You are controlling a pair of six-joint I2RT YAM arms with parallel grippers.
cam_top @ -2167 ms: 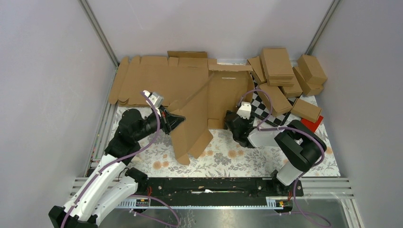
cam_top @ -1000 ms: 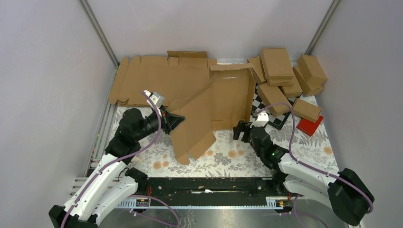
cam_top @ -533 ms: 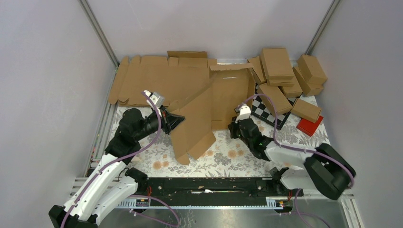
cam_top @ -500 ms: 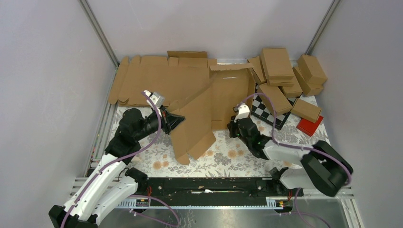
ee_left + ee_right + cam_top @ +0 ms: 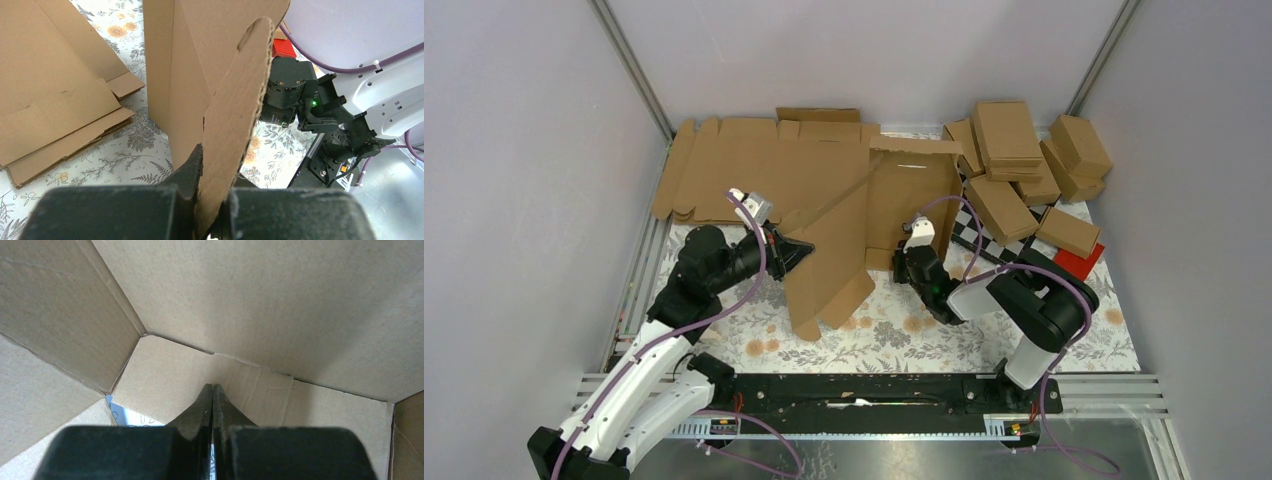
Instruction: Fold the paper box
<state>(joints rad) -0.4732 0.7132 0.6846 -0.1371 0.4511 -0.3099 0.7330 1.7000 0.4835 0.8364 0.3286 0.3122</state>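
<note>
Paper box (image 5: 829, 262): mid-worktop, half-formed. 1 long panel stands tipped up on its edge and leans. The rest lies behind it toward the far wall, with its side walls partly raised.

Left fingers (image 5: 800, 249): grasping the edge of the raised flap, cardboard pinched between them in the wrist view.

Right fingers (image 5: 213, 397): clenched tip to tip with nothing between them, nosed up to the box's small end flap, short of its crease. From above they sit at the box's near right edge (image 5: 906, 262).

Around it: flat cardboard blanks (image 5: 744, 165) just behind on the left, a pile of finished boxes (image 5: 1014, 160) far right, a checkerboard (image 5: 976, 228) and a red block (image 5: 1081, 262) beside that pile, all on the floral worktop (image 5: 894, 335).

Risks, as I judge them:
- The left hold is on a thin edge, so a hard pull could tear or kink the flap off its score line.
- The right tips push on 1 small spot. The end flap may buckle there, or the whole box may skid back onto the blanks.
- If either side lets go early, the panel likely springs flat.
</note>
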